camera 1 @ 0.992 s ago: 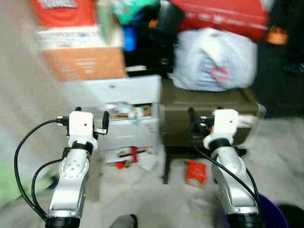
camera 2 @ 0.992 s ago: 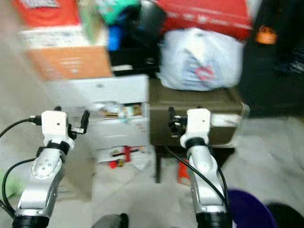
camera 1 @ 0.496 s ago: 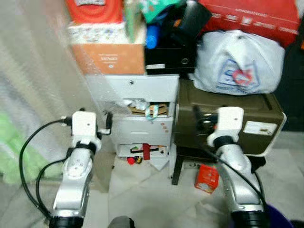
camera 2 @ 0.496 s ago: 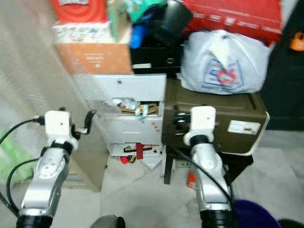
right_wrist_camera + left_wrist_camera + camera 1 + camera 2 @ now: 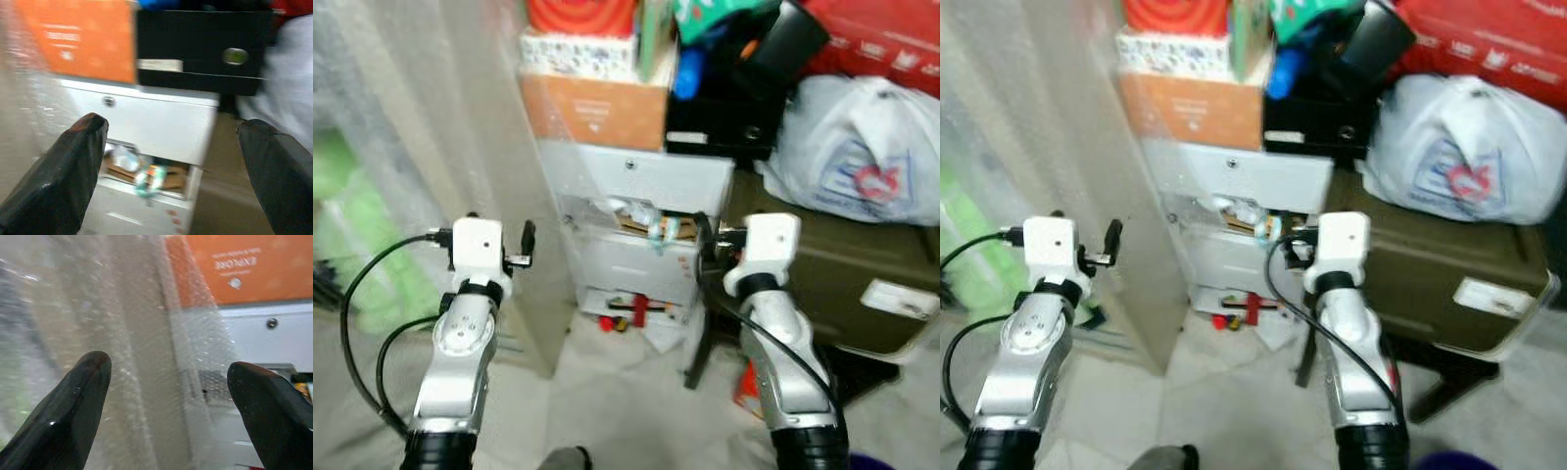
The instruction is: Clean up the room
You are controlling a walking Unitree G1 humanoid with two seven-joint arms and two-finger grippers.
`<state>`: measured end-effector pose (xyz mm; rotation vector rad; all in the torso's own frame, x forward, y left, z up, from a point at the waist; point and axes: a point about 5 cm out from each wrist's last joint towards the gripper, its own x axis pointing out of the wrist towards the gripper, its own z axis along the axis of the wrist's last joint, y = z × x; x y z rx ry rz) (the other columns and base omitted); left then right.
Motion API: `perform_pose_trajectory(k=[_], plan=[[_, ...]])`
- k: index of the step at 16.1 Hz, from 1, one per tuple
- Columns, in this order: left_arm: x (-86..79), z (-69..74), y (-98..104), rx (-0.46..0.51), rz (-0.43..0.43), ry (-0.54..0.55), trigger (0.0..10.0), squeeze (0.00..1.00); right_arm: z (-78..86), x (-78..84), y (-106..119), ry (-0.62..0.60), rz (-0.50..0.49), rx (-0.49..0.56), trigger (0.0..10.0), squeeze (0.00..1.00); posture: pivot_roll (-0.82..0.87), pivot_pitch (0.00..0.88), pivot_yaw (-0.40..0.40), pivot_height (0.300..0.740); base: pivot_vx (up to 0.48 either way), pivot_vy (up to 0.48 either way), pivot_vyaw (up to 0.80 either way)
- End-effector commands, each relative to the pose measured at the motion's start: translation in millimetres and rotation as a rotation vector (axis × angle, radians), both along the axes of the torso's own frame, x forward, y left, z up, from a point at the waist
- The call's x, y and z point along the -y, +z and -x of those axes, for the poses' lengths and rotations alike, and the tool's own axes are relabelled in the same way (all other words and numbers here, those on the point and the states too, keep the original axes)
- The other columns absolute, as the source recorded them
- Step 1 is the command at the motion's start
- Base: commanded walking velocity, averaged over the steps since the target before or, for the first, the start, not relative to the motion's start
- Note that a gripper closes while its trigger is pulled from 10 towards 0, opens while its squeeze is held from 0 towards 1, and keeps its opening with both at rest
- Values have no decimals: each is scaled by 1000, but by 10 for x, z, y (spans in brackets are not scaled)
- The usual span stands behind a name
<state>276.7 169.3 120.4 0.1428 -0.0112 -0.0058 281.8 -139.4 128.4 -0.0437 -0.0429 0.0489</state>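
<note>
1. Left eye view: your left hand (image 5: 527,247) sits at centre left and your right hand (image 5: 705,241) at centre right, both raised and holding nothing. The litter to clear, small red pieces (image 5: 628,311), lies at lower centre, at the bottom of the white drawer unit (image 5: 641,235).
2. Right eye view: the stacked boxes (image 5: 1197,73) at the top look precarious; a careless reach could topple them.
3. Left wrist view: fingers (image 5: 63,416) spread wide, close to the bubble wrap (image 5: 142,357), which could snag.
4. Right wrist view: fingers (image 5: 58,176) wide apart, facing the stuffed drawer (image 5: 142,174); you could spill it.
</note>
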Motion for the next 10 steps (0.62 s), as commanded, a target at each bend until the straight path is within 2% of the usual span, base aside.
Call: perform_pose_trajectory(k=[1,6,10], plan=[[34,-8,27,12,-11,-11,10000,0,-21,75,32,-23,5,11,10000,0,-29,0,24,740,0,0,800],[45,-20,25,14,12,-4,10000,0,-80,118,103,-48,12,39,10000,0,-29,0,21,740,0,0,734],[47,-21,23,12,38,-10,10000,0,-83,120,107,-47,9,41,10000,0,-30,0,20,740,0,0,0]])
